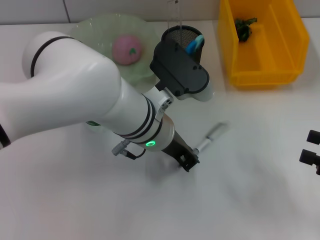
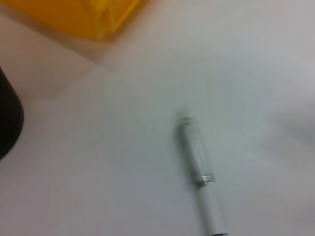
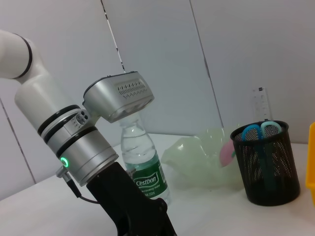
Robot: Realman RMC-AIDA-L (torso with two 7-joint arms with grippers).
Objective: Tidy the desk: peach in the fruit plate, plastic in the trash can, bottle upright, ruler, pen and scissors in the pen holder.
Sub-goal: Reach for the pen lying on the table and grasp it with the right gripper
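Pen on table, just beside left gripper — grip state unclear

One peach, one plate, one pen, one bottle, one pen holder, one yellow bin.

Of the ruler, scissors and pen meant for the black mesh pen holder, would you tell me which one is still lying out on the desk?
The white pen: it lies flat on the white desk beside the left gripper, while the blue-handled scissors and clear ruler stand in the black mesh pen holder.
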